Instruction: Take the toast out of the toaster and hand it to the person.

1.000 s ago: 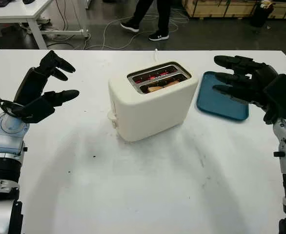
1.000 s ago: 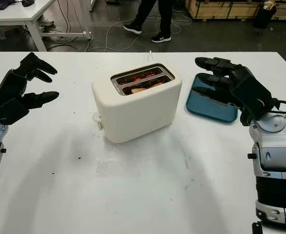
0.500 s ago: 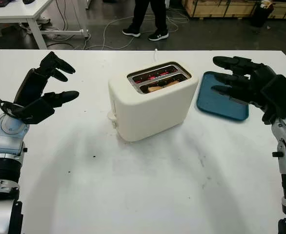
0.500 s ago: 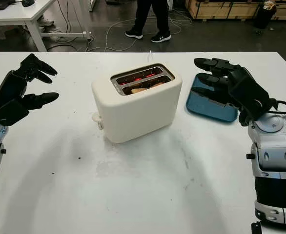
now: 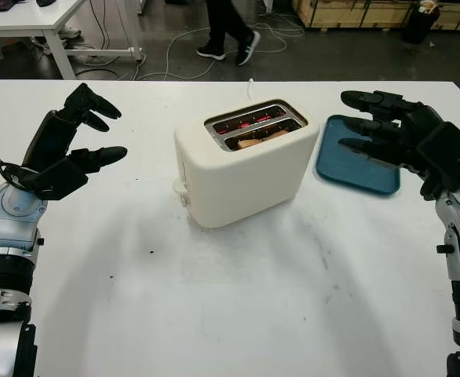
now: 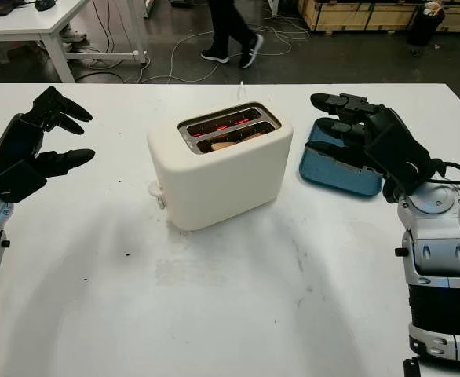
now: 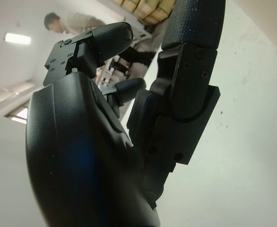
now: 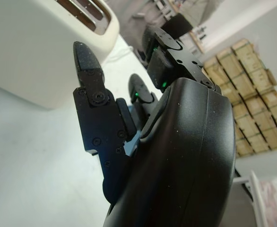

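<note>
A cream plastic two-slot toaster [image 5: 244,163] stands mid-way on the white counter [image 5: 238,306], its elements glowing red; a brown slice of toast [image 5: 255,140] sits low in the nearer slot; the left robot hand [image 5: 71,149] hovers open left of it, holding nothing; the right robot hand [image 5: 399,140] hovers open over a blue rectangular tray [image 5: 355,168]; a person's legs [image 5: 228,27] cross the floor beyond.

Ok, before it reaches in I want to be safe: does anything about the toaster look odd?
Yes. The toaster sits askew on the table, and its slots glow red, so it seems still heating with the toast sunk low. Both hands, left and right, are open, either side.
</note>
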`<move>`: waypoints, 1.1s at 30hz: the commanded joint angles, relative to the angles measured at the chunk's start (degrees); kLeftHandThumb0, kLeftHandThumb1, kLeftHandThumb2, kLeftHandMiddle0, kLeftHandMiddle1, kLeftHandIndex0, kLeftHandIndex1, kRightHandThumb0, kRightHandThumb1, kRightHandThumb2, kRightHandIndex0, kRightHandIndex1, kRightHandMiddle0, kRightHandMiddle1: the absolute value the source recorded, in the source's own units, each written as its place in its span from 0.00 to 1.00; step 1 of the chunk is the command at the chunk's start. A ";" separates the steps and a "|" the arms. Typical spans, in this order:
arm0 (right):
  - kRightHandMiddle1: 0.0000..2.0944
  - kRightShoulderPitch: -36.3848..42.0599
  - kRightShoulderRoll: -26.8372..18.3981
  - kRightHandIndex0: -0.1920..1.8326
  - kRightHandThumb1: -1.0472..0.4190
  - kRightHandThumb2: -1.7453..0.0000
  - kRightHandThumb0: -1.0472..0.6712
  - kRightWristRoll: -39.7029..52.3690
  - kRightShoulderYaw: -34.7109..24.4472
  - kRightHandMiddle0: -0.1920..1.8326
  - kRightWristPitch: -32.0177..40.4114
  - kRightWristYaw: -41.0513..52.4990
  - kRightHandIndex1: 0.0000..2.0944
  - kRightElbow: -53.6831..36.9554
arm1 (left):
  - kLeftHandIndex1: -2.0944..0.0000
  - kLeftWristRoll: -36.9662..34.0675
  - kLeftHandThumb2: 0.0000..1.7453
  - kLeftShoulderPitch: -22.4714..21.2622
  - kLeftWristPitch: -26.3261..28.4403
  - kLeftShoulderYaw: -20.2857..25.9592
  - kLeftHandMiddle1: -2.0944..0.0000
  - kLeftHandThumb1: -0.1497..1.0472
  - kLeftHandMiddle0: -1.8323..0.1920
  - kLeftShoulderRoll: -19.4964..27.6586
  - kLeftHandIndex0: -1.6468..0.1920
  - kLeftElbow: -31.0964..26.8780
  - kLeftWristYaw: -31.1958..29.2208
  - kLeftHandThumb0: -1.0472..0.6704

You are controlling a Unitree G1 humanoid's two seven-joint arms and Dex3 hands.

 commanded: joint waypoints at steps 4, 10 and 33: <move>0.00 0.07 0.12 0.37 0.11 1.00 0.39 0.02 -0.23 0.35 -0.75 -0.32 0.01 -0.22 | 0.27 0.39 0.10 -0.97 -0.56 -0.05 0.22 0.89 0.87 0.70 0.86 0.18 0.08 0.00; 0.00 0.03 0.01 0.37 0.11 1.00 0.38 -0.08 -0.13 0.35 -0.65 -0.22 0.01 -0.09 | 0.27 0.01 0.10 -1.21 -0.68 0.02 0.22 0.89 0.87 0.78 0.86 0.55 -0.56 0.00; 0.00 0.03 0.01 0.37 0.11 1.00 0.38 -0.64 -0.15 0.35 -0.14 -0.16 0.01 -0.36 | 0.26 0.68 0.11 -0.83 0.04 -0.03 0.21 0.89 0.86 0.63 0.85 -0.36 0.21 0.00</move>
